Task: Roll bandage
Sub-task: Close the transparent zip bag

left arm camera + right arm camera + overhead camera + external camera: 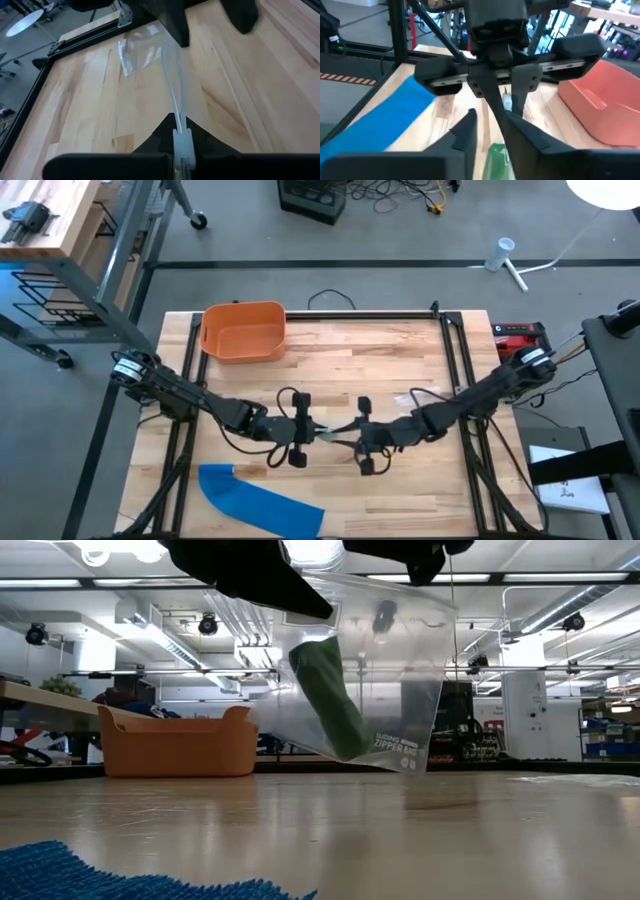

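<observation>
Evidently the work sits at a packing stage rather than a rolling one. A green roll (330, 700), seemingly the bandage already wound, hangs inside a clear zipper bag (395, 670) held up above the middle of the wooden table (400, 370). The left gripper (298, 429) is clamped shut on the bag's top edge, as its wrist view shows. The right gripper (365, 436) faces it from the other side; its fingers stand partly apart around the bag's edge, and whether they grip it cannot be told. An orange bin (243, 330) waits at the table's far edge, and a blue cloth (255, 500) lies near the front. Judging from this, sealing the bag and setting it down remain.
</observation>
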